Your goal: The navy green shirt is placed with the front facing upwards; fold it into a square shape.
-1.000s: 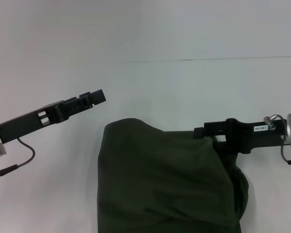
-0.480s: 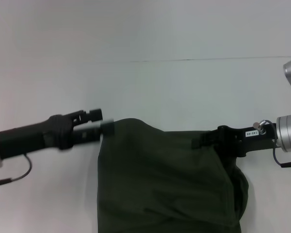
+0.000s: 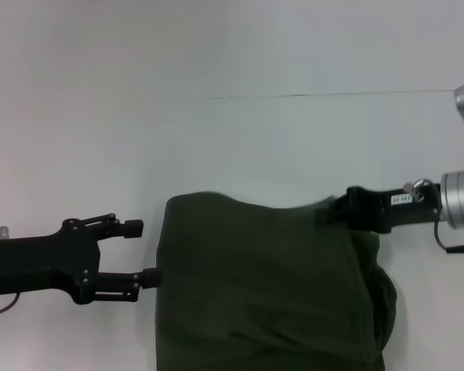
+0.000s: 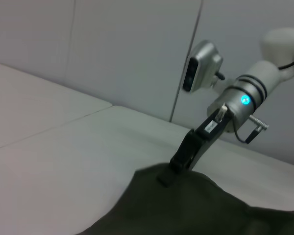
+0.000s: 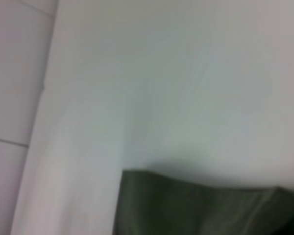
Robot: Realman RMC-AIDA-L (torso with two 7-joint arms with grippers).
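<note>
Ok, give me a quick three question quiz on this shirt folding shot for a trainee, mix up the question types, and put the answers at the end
1. True or false: the left tool has its fingers spread apart beside the edge of the navy green shirt.
2. Multiple choice: where is the right tool? A) raised clear above the white table B) at the shirt's far right corner C) parked off the table's edge.
3. Short answer: is the cream print showing on the shirt in the head view?

Key
1. True; one finger tip sits right at the shirt's left edge.
2. B.
3. No, only plain green cloth shows.
</note>
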